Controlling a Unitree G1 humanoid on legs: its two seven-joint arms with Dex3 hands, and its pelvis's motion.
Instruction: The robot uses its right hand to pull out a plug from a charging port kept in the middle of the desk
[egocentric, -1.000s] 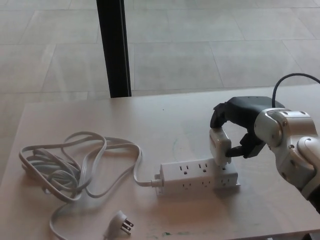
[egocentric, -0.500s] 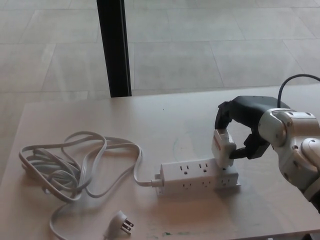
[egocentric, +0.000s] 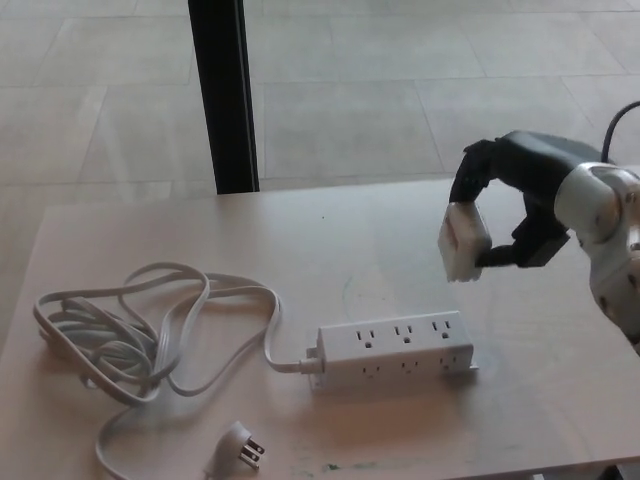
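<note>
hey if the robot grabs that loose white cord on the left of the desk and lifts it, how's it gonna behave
Probably floppy: the white cord lies in slack, overlapping loops, so it would likely sag and unravel. It runs into the power strip, so lifting may tug that along. The free plug at its end would likely dangle.

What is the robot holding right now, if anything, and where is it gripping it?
The right hand holds the white plug by its block body, pinched between fingers and thumb, above the power strip.
</note>
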